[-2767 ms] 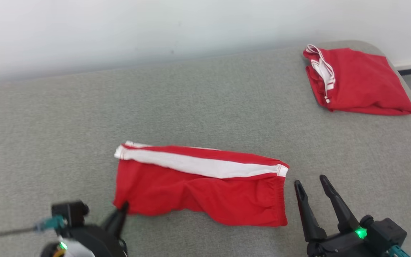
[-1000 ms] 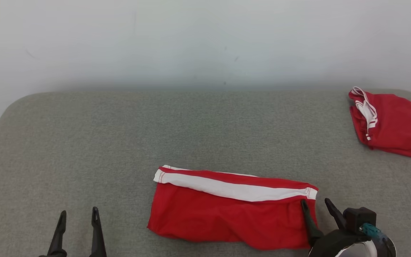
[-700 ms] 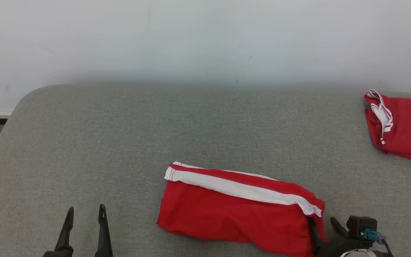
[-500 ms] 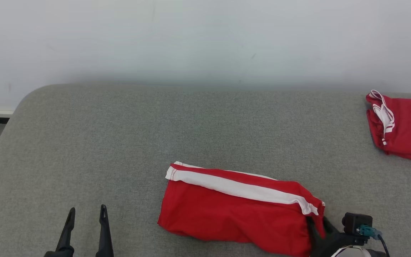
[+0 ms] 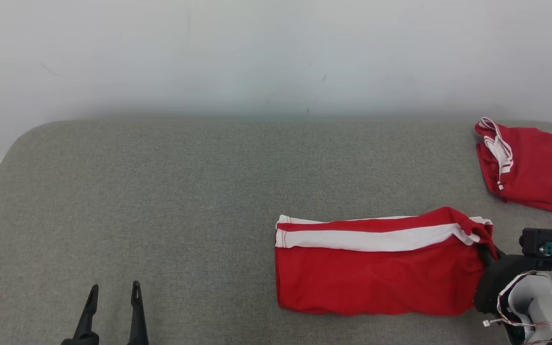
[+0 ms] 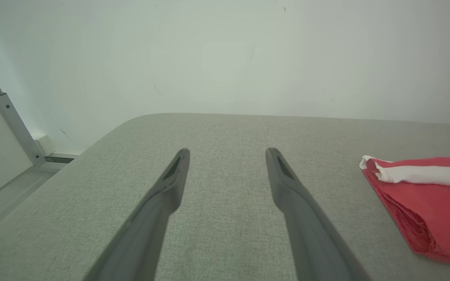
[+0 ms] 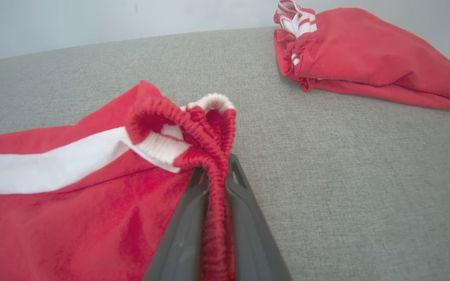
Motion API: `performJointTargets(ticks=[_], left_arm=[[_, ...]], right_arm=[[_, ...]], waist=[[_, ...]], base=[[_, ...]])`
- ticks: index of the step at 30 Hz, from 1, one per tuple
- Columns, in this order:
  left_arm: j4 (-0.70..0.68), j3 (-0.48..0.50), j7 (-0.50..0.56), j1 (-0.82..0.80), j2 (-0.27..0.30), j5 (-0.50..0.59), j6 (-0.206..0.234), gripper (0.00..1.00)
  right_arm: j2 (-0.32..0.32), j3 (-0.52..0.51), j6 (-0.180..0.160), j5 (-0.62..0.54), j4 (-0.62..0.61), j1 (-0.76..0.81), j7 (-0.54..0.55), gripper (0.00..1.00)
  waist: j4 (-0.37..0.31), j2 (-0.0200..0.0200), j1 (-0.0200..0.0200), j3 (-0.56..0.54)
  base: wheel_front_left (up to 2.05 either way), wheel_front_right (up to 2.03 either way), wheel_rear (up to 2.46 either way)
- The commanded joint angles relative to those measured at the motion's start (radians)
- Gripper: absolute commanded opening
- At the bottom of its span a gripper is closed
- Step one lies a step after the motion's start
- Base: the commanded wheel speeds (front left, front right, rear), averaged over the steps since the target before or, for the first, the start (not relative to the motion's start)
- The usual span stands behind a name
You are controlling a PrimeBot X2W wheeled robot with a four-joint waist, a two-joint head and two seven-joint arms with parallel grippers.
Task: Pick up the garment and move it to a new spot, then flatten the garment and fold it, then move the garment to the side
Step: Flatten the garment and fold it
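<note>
Red, white-striped garment (image 5: 376, 273) lies right of centre on the grey fabric counter (image 5: 161, 191), its bunched waistband (image 7: 193, 117) pinched by the right gripper (image 7: 216, 170), jaws closed on it, clear in the right wrist view but cloth-hidden from the head view; left gripper (image 5: 114, 289) front-left, jaws wide, empty; second folded red garment (image 5: 534, 167) far right; white wall (image 5: 257, 57) behind.
</note>
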Motion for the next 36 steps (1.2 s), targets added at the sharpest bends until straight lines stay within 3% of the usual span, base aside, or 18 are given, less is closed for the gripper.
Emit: performJointTargets(ticks=[1,4,7,12,19,22,28,36], left_arm=[[0.007,0.001,-0.003,-0.009,0.006,0.005,-0.004,1.0],[0.03,0.003,-0.003,-0.008,0.013,0.017,0.002,1.0],[0.044,0.012,-0.003,-0.005,0.016,0.015,0.008,1.0],[0.047,0.032,-0.003,0.003,0.018,0.006,0.017,1.0],[0.047,0.028,-0.003,0.003,0.015,0.008,0.025,1.0],[0.043,0.018,0.0,0.003,0.007,0.008,0.028,1.0],[0.069,-0.003,0.001,-0.029,-0.001,0.0,0.011,1.0],[0.108,-0.034,-0.002,-0.074,-0.016,-0.003,-0.004,1.0]], right_arm=[[-0.017,0.01,-0.003,0.022,0.003,-0.014,0.019,0.0],[-0.064,0.02,-0.003,0.068,-0.006,-0.027,0.061,0.0],[-0.06,0.016,-0.003,0.166,-0.033,-0.038,0.124,0.0],[-0.014,0.011,-0.003,0.417,-0.178,-0.02,0.312,0.0],[0.06,-0.018,-0.003,0.579,-0.312,-0.001,0.485,0.0],[0.11,-0.038,-0.003,0.598,-0.32,-0.012,0.547,0.0],[0.226,-0.059,-0.003,0.526,-0.267,-0.073,0.601,0.0],[0.292,-0.097,-0.003,0.351,-0.112,-0.143,0.56,0.0]], waist=[[-0.004,-0.0001,-0.0001,-0.004],[-0.013,-0.0001,-0.0001,-0.011],[-0.023,-0.0001,-0.0001,-0.02],[-0.034,-0.0001,-0.0001,-0.029],[-0.035,-0.0001,-0.0001,-0.032],[-0.03,-0.0001,-0.0001,-0.03],[0.0,-0.0001,-0.0001,-0.018],[0.057,-0.0001,-0.0001,0.001]], base=[[0.0,0.0,0.0],[0.0,0.0,0.0],[0.0,0.0,0.0],[0.0,0.0,0.0],[0.0,0.0,0.0],[0.0,0.0,0.0],[0.0,0.0,0.0],[0.0,0.0,0.0]])
